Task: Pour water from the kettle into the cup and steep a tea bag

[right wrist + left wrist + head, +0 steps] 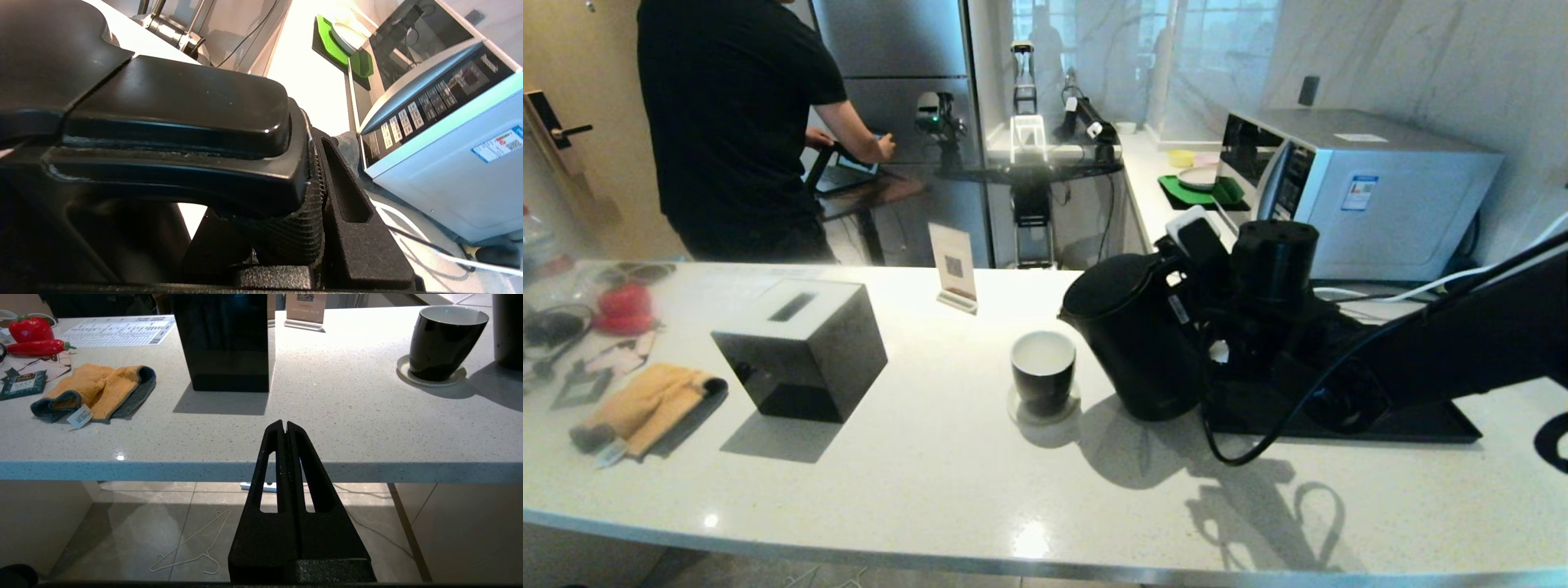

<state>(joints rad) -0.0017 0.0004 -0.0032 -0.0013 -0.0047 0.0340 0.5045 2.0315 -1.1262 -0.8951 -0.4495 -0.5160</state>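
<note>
The right gripper (1205, 314) is clamped on the kettle's (1135, 335) handle; the right wrist view shows a ribbed finger pad (294, 228) pressed against the handle's underside. The kettle is just beside the cup (1043, 371), on the side toward the counter's right end, with its spout turned toward the cup. In the head view its base appears to be at counter level or barely above it, next to the black tray (1380, 420); I cannot tell whether it is resting or already lifted. It is clearly tipped toward the cup.

The cup stands on a round coaster (1017, 412) near the middle of the counter (931, 490), about halfway between front and back edges. Its white inside shows no clear water line from either the head or the left wrist view, so I judge that pouring has not begun, or has only just started.

No tea bag is visible in or beside the cup; a small packet (22, 384) lies near the counter's left end by the orange cloth (98, 390), but whether it holds tea I cannot tell.

The left gripper (284, 426) is parked out past the counter's front edge, fingers pressed together, holding nothing.

So grasping the kettle looks done. Tilting it further to fill the cup, setting it back, then fetching and steeping the tea bag all appear to remain.
</note>
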